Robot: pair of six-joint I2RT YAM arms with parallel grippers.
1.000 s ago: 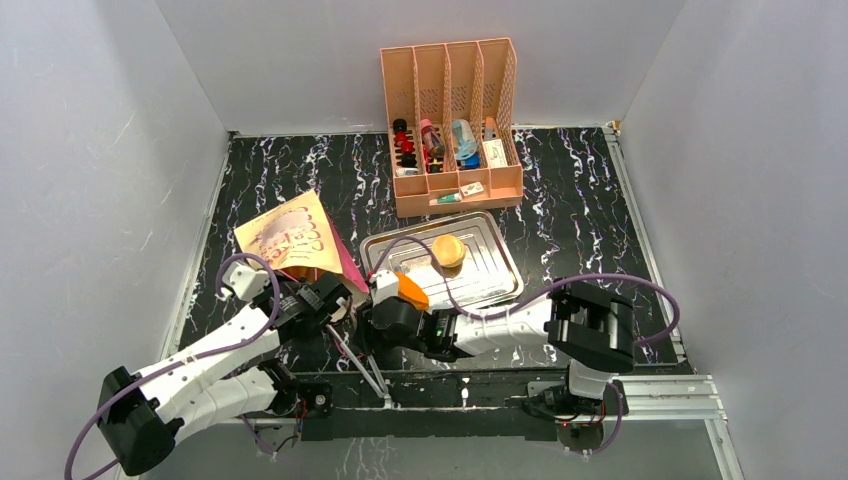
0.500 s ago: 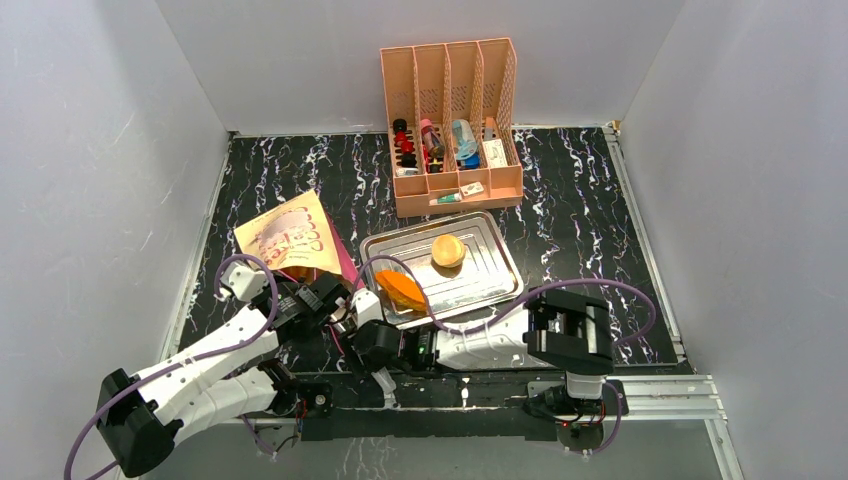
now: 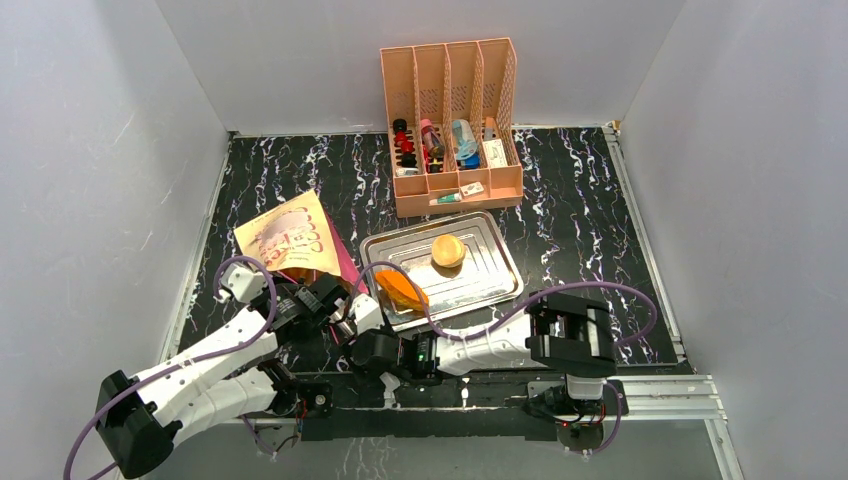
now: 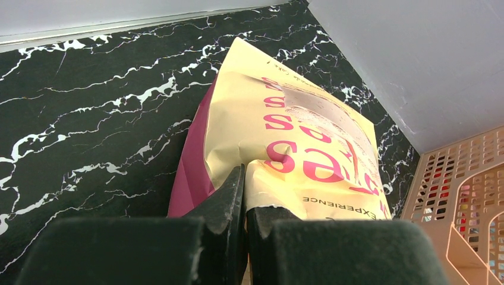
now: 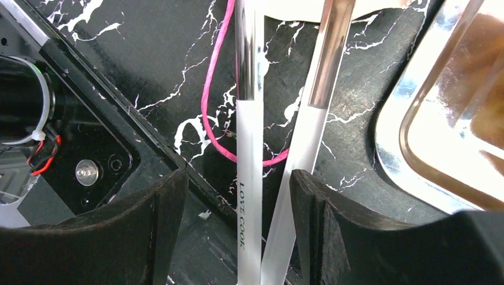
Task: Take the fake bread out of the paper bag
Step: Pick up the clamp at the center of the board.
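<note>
The left tool (image 4: 245, 196) grasps an edge of the paper bag (image 4: 297, 136), which lies at the tabletop's (image 3: 580, 200) left. The steel tray (image 3: 490, 240) holds a round bun (image 3: 448, 250) and an orange bread piece (image 3: 403, 289). The right tool (image 5: 238, 184) hangs released above tongs (image 5: 249, 166).

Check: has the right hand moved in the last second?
Yes. In the top view the right hand has pulled back off the tray's near-left corner, toward the near edge, leaving the orange bread on the tray.

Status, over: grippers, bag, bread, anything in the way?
Left gripper shut on paper bag edge. Right gripper open astride tongs. Orange bread and bun on tray. Pink cord under tongs.
</note>
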